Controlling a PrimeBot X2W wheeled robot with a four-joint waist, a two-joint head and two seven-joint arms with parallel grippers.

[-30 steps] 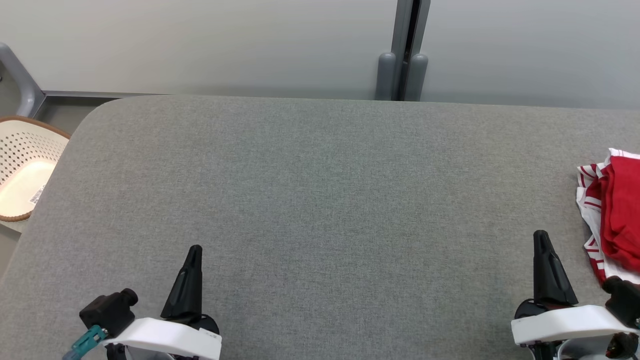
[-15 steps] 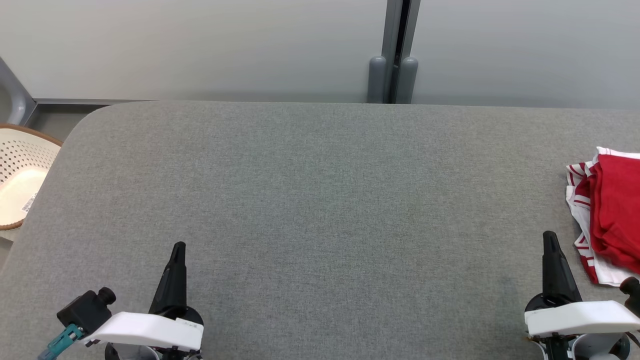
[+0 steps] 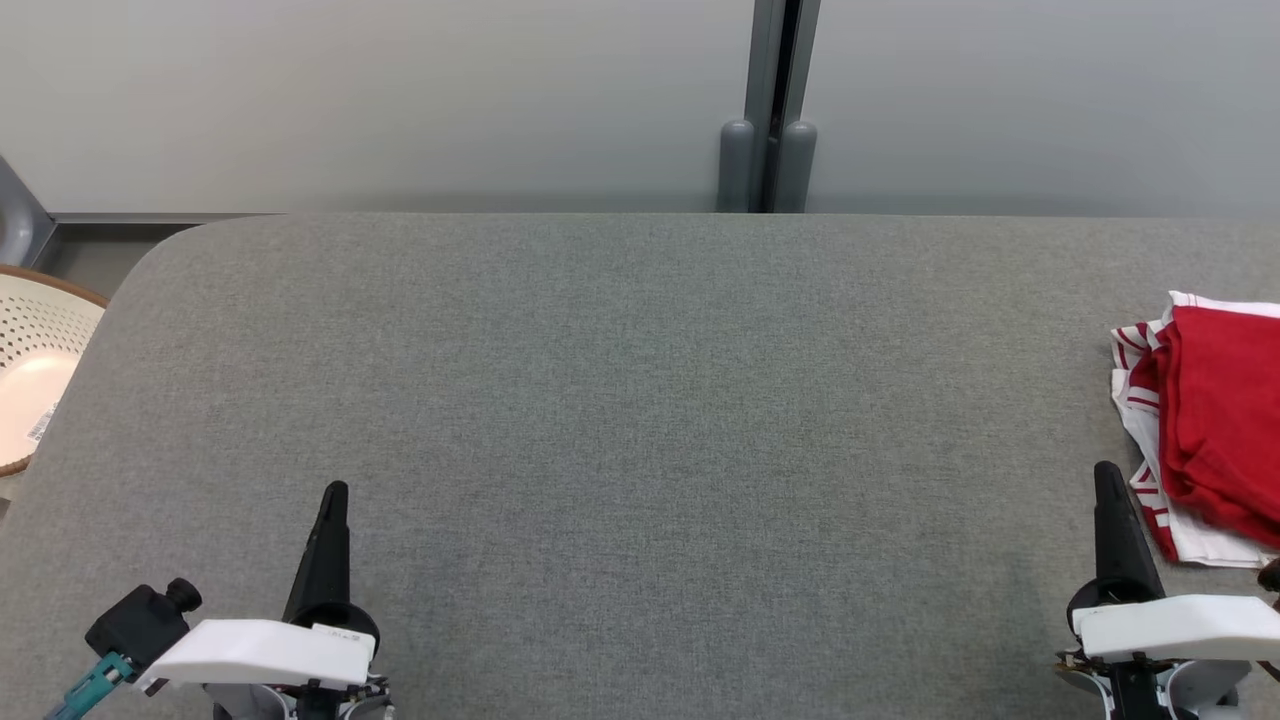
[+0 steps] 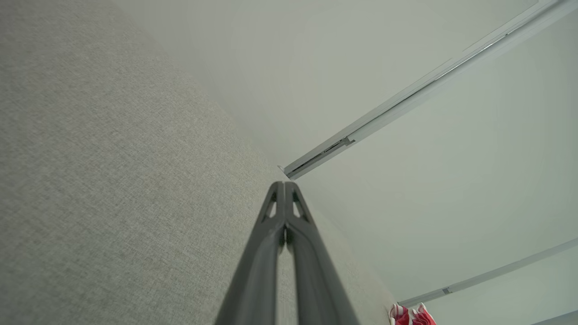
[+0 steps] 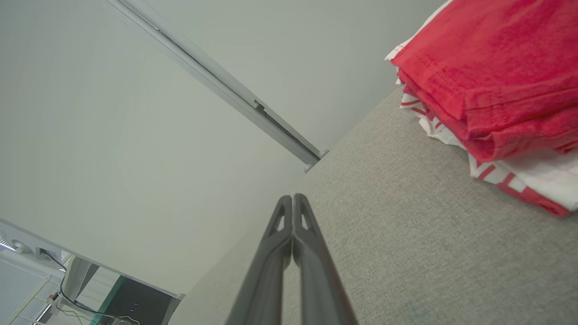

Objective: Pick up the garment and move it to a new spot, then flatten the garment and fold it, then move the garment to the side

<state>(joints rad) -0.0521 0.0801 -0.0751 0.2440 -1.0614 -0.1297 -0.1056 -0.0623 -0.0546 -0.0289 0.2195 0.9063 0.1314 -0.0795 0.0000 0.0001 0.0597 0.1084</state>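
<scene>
Grey tbl (image 3: 640, 380), both end effectors (image 3: 334, 495) (image 3: 1105, 476) closed, empty

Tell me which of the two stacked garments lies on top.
The plain red garment lies on top. The white garment with red stripes sits beneath it, its edges poking out at the sides.

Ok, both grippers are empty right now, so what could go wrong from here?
1. The red garment lies on a striped white garment; a pinch could lift both.
2. Both run off the head view's right edge, so their far side can't be judged.
3. The right gripper is shut beside them; advancing like that would likely shove, not grasp.
</scene>
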